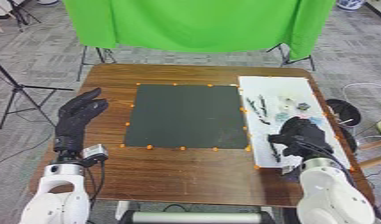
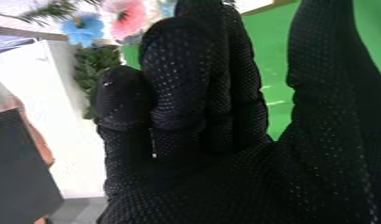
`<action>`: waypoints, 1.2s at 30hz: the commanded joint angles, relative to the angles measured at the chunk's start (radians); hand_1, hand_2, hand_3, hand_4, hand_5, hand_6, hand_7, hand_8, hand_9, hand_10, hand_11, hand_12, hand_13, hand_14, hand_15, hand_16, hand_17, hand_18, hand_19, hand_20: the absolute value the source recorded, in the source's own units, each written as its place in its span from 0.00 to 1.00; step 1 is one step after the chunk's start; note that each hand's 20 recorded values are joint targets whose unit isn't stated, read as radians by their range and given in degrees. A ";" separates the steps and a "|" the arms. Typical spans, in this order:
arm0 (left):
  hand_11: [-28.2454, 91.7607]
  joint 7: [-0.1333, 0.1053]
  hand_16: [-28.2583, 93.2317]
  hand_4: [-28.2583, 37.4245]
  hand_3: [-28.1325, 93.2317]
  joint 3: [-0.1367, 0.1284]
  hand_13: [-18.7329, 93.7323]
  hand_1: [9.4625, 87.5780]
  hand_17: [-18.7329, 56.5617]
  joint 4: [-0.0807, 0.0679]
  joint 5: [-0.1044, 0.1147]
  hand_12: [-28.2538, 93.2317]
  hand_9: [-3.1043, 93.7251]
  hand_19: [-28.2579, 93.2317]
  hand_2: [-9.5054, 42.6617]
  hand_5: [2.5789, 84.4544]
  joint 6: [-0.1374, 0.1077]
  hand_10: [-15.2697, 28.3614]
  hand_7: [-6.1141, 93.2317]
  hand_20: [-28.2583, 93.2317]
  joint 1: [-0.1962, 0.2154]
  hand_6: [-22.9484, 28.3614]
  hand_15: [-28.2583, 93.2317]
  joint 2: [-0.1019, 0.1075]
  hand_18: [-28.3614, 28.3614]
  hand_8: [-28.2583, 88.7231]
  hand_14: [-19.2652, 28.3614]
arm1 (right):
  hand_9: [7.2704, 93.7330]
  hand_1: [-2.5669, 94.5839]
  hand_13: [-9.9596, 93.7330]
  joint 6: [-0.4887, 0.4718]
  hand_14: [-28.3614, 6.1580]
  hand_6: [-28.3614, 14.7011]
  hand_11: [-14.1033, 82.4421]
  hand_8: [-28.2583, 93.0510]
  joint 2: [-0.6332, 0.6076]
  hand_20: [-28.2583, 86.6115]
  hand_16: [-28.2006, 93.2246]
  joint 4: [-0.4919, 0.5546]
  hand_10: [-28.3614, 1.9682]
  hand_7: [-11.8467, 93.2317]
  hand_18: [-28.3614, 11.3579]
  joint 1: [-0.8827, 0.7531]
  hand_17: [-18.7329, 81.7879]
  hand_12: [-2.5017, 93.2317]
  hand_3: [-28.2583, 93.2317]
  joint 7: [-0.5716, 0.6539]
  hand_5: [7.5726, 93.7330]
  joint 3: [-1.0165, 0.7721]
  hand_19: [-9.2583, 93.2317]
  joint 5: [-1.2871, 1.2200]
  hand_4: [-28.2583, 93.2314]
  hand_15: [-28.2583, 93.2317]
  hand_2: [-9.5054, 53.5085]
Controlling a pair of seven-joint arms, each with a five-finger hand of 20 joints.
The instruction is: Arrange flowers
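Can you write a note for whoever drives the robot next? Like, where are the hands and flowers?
Left hand: open, at the left side of the table.
Right hand: open, over the white sheet.
Blue flower, pink flower and green leaves: beyond the right hand's fingers.
Done: no finished arrangement to see.
To do: probably pick up flowers, then arrange them.
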State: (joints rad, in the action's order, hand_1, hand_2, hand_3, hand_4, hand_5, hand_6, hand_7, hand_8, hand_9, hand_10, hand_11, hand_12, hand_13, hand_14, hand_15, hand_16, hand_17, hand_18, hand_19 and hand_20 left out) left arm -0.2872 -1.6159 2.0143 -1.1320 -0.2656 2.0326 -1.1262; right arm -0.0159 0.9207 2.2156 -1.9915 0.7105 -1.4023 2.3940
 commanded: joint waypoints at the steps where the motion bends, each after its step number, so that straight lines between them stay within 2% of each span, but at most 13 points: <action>1: 0.44 0.019 0.20 0.14 0.76 0.015 0.56 0.35 0.44 0.007 -0.004 0.33 0.57 0.48 0.02 0.56 0.010 0.66 0.23 0.39 0.006 0.50 0.44 0.010 0.81 0.18 0.77 | 0.80 0.41 0.92 0.048 0.68 0.60 0.54 0.17 0.020 0.58 0.47 -0.036 0.53 0.39 0.45 -0.040 0.80 0.34 0.79 0.033 0.61 0.020 1.00 0.042 0.05 0.70 0.00; 12: 0.44 0.019 0.20 0.15 0.75 0.014 0.56 0.35 0.44 0.005 -0.001 0.33 0.57 0.49 0.03 0.57 0.015 0.66 0.23 0.39 -0.001 0.50 0.45 0.006 0.81 0.17 0.78 | 0.81 0.44 0.93 0.069 0.70 0.61 0.56 0.16 0.027 0.60 0.48 -0.084 0.56 0.45 0.45 -0.049 0.81 0.34 0.80 0.049 0.61 0.041 1.00 0.068 0.04 0.71 0.00; 15: 0.44 0.019 0.20 0.15 0.76 0.013 0.56 0.35 0.44 0.006 0.000 0.33 0.57 0.49 0.03 0.57 0.015 0.66 0.23 0.39 0.002 0.50 0.45 0.005 0.81 0.17 0.78 | 0.82 0.49 0.93 0.076 0.71 0.62 0.54 0.16 0.029 0.59 0.48 -0.096 0.58 0.46 0.46 -0.049 0.81 0.40 0.79 0.054 0.61 0.050 1.00 0.073 0.04 0.71 0.00; 17: 0.44 0.020 0.20 0.15 0.76 0.013 0.56 0.35 0.44 0.007 -0.001 0.33 0.57 0.49 0.03 0.57 0.015 0.66 0.23 0.39 0.003 0.50 0.45 0.004 0.81 0.17 0.78 | 0.83 0.53 0.94 0.071 0.71 0.63 0.51 0.28 0.032 0.59 0.48 -0.098 0.60 0.47 0.46 -0.047 0.82 0.47 0.76 0.057 0.60 0.057 1.00 0.073 0.05 0.71 0.00; 20: 0.44 0.018 0.20 0.15 0.76 0.012 0.56 0.35 0.44 0.007 -0.002 0.33 0.57 0.49 0.03 0.57 0.015 0.66 0.24 0.39 0.002 0.50 0.45 0.003 0.81 0.17 0.78 | 0.85 0.58 0.95 0.078 0.73 0.64 0.51 0.37 0.036 0.60 0.48 -0.103 0.62 0.50 0.47 -0.046 0.83 0.51 0.72 0.053 0.59 0.070 1.00 0.068 0.06 0.71 0.00; 29: 0.44 0.018 0.20 0.15 0.76 0.012 0.56 0.35 0.44 0.008 0.001 0.33 0.57 0.49 0.03 0.57 0.016 0.66 0.24 0.39 0.004 0.50 0.45 0.003 0.80 0.17 0.77 | 0.90 0.63 0.99 0.070 0.77 0.64 0.52 0.38 0.058 0.61 0.50 -0.095 0.63 0.53 0.50 -0.039 0.87 0.49 0.66 0.063 0.60 0.079 1.00 -0.039 0.10 0.69 0.00; 36: 0.44 0.017 0.20 0.15 0.76 0.009 0.56 0.35 0.44 0.011 0.006 0.33 0.57 0.49 0.03 0.57 0.013 0.66 0.23 0.39 0.005 0.50 0.45 0.002 0.80 0.17 0.77 | 0.96 0.65 1.00 0.053 0.78 0.61 0.45 0.39 0.065 0.53 0.46 -0.096 0.64 0.47 0.56 -0.026 0.90 0.47 0.66 0.077 0.66 0.076 0.99 -0.115 0.14 0.69 0.00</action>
State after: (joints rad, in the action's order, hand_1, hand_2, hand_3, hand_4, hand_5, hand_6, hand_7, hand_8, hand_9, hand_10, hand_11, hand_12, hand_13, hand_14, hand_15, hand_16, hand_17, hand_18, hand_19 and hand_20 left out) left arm -0.2755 -1.6030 2.0171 -1.1327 -0.2584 2.0299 -1.1190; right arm 0.0664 0.9717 2.1402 -2.0044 0.7625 -1.3430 2.3305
